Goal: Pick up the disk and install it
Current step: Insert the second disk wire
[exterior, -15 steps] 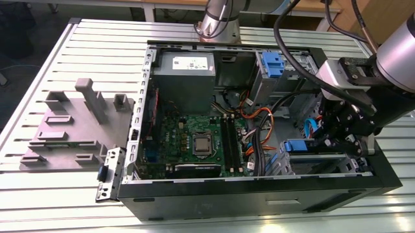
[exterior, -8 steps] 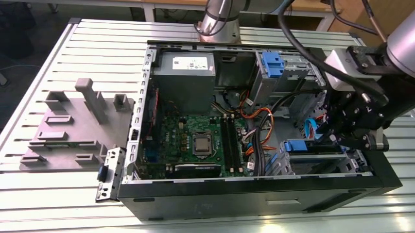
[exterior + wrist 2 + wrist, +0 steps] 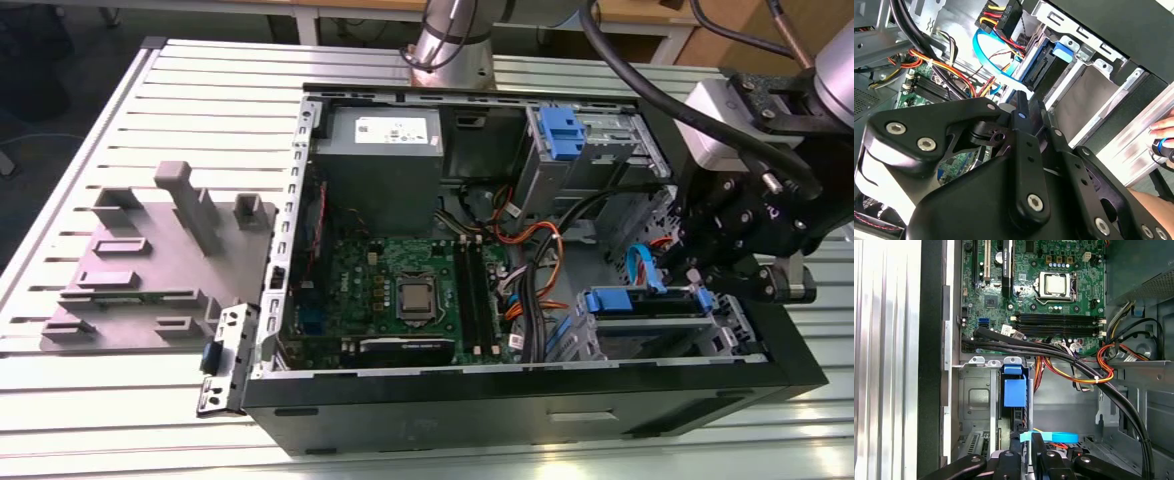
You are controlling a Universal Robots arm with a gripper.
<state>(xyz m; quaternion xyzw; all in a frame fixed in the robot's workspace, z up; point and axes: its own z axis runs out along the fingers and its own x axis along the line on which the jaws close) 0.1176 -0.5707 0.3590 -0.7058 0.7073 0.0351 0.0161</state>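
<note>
The gripper (image 3: 727, 275) is positioned over the drive cage (image 3: 654, 325) at the exterior view's right of the open computer case (image 3: 534, 400). The disk (image 3: 1015, 392) is seated in that cage. The finger state cannot be told.

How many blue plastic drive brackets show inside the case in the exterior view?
2. One blue bracket sits in the upper bay, beside the power supply. The other is in the lower bay near the gripper. More may be hidden behind the arm.
</note>
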